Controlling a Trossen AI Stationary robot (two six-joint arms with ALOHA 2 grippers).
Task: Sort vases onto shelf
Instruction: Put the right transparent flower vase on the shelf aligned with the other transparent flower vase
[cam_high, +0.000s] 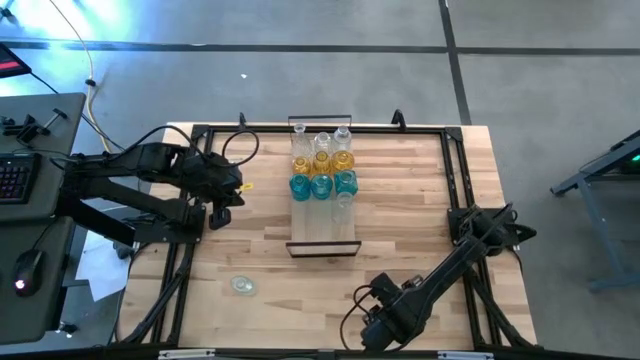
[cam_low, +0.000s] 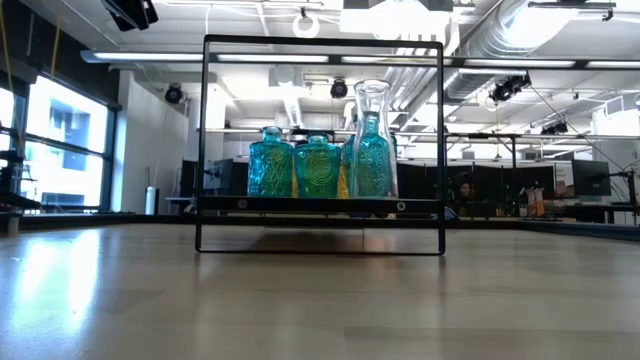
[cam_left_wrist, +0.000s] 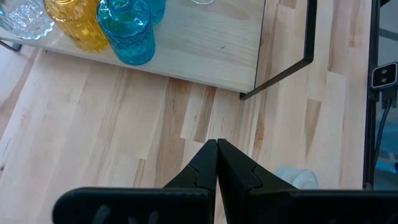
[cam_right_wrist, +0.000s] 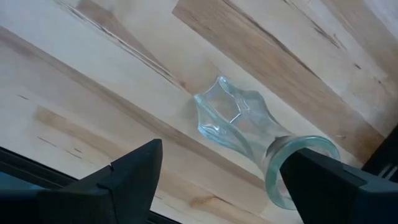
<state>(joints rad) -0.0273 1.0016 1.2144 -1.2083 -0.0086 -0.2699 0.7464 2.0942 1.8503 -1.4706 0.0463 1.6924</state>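
Right now the narrow light-wood shelf w/ thin black metal end frames sits mid-table, long axis running front to back, and the small glass bottle vases are bunched on its far half: a back row of clear glass vases, then three amber-yellow vases, then three teal-blue vases, w/ one more clear vase just in front of the rightmost teal one; the near half of the board is bare. From the low view the teal vases line up across the shelf inside its black frame, a taller clear vase standing before the right one, amber showing behind. Left gripper hangs over the table's left part, beside the shelf but apart from it, fingers pressed together on nothing; its wrist view shows the closed fingertips pointing twd the shelf corner w/ a teal vase, an amber vase and a clear one. Right gripper is down at the table's front edge, right of centre, fingers spread wide; betw them a clear fluted glass vase stands upright on the wood, its mouth close by one finger, contact can't tell. Another clear glass piece lies on the table front-left, well apart from the shelf.
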